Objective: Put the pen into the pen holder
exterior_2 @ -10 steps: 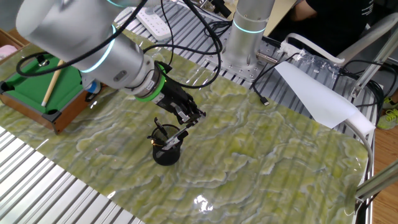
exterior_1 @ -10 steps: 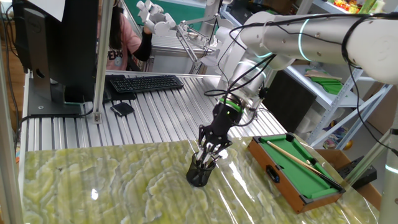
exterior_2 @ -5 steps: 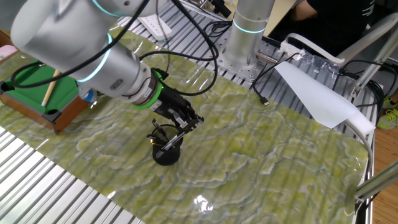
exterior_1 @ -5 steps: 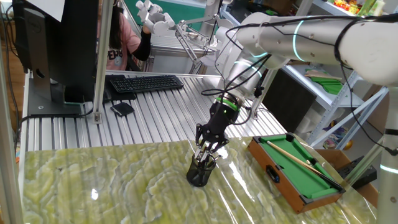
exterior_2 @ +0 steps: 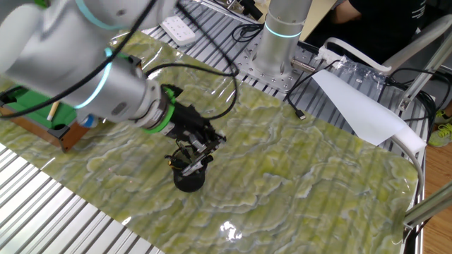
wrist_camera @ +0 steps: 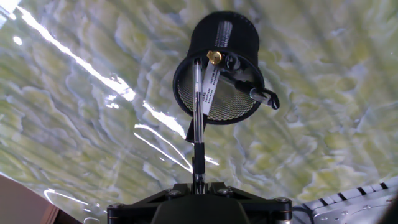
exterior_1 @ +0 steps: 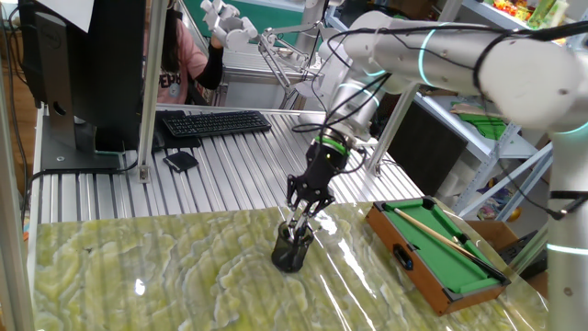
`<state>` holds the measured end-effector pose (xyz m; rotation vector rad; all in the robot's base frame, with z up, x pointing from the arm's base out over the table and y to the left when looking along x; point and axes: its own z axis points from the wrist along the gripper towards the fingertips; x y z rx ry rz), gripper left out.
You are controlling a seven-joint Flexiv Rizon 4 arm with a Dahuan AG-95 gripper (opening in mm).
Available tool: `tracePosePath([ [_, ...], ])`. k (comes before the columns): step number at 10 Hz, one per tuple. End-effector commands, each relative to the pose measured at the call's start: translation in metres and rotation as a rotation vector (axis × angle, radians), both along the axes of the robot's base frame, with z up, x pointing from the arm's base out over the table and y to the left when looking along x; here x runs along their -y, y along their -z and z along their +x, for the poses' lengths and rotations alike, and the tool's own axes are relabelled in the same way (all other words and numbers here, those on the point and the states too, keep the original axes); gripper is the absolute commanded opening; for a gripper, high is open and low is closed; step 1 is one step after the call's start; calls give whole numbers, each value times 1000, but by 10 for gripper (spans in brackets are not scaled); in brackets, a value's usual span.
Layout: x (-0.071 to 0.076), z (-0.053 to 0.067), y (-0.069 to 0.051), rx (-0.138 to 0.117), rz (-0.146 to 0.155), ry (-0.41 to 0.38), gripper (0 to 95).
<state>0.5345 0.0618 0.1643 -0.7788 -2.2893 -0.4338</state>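
The pen holder is a small black mesh cup standing on the green marbled mat, also seen in the other fixed view. In the hand view its open mouth faces me, with a dark pen leaning inside. My gripper hangs just above the cup and is shut on the pen. The pen is slim, with a clear barrel and a clear tip that reaches inside the cup's rim. The gripper and the pen also show in the other fixed view. In the hand view the gripper sits at the bottom edge.
A wooden toy pool table with a tan cue stands right of the cup; it also shows in the other fixed view. A keyboard and a monitor stand are behind the mat. The robot base and a white sheet lie beyond.
The arm's wrist has swung left and a little back over the cup, carrying the pen with it. The pen's tip stays in the cup's mouth. The cup has shifted slightly left.
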Motion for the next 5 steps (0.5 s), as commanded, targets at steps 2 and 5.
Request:
tracePosePath([
  [2, -1, -7, 2, 9, -12, 19, 0],
  [5, -3, -15, 4, 9, -9, 27, 0],
])
